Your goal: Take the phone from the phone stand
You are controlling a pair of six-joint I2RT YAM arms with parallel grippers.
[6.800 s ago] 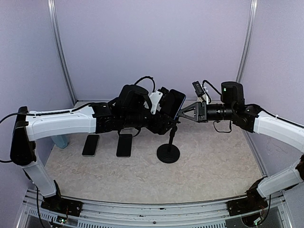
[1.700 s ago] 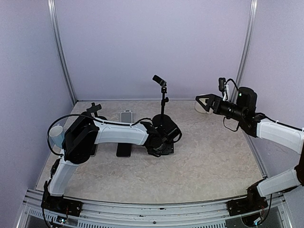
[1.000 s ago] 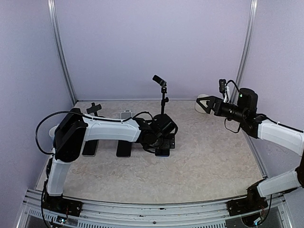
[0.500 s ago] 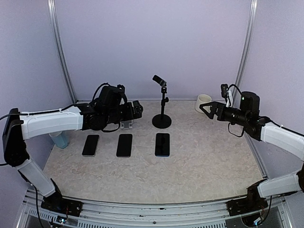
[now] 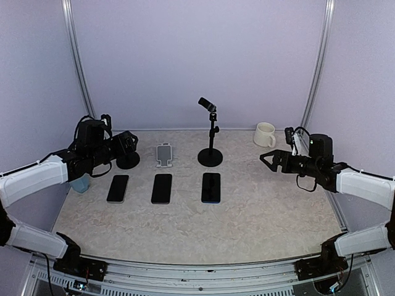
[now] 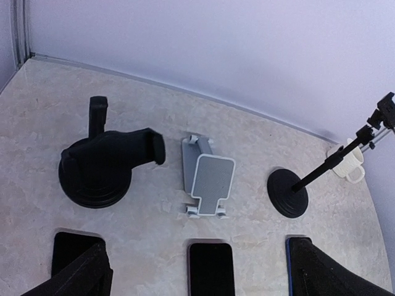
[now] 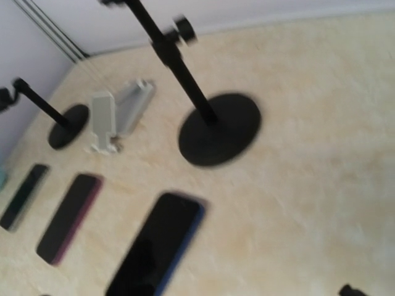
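Note:
The phone [image 5: 210, 187], black with a blue edge, lies flat on the table in front of the phone stand [image 5: 210, 156], a black round base with a thin pole and an empty clamp on top. The right wrist view shows the same phone [image 7: 157, 246] and stand base [image 7: 219, 128], blurred. My left gripper [image 5: 124, 145] hovers open at the far left, its fingers [image 6: 80, 277] wide apart above the table. To the right of the stand, well away from the phone, my right gripper [image 5: 268, 159] is open and holds nothing.
Two more dark phones [image 5: 162, 188] [image 5: 118, 188] lie flat in a row left of the blue-edged one. A grey folding stand [image 5: 163, 154] and a black cradle stand [image 5: 128, 162] sit behind them. A white mug [image 5: 265, 134] stands at the back right.
My left arm set the phone down on the table in front of the stand, then drew back to the far left. My right gripper pulled away to the right and sank lower.

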